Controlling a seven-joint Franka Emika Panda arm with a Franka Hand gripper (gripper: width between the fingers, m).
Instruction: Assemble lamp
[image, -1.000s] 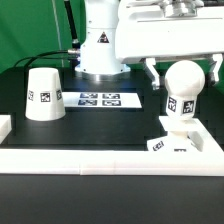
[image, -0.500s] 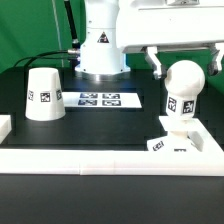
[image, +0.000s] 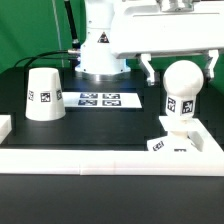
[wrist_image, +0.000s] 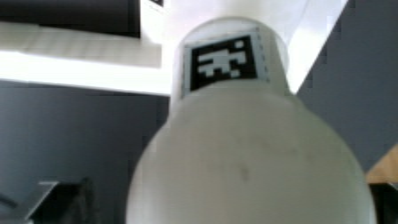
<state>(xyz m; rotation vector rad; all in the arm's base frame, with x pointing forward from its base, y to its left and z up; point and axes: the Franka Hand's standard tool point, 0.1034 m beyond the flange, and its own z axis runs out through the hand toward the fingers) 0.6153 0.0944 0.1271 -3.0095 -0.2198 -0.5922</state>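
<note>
Black surface (image: 100, 125) — claw (image: 181, 72) spread astride the bulb (image: 180, 95) head, its fingers as far apart as before; wrist view blurred — bulb filling it.

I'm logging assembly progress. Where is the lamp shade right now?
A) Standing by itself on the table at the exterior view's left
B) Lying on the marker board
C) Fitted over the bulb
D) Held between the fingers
A: the shade stands alone on the table at the exterior view's left, well apart from the bulb, which stands on the base at the right.
</note>
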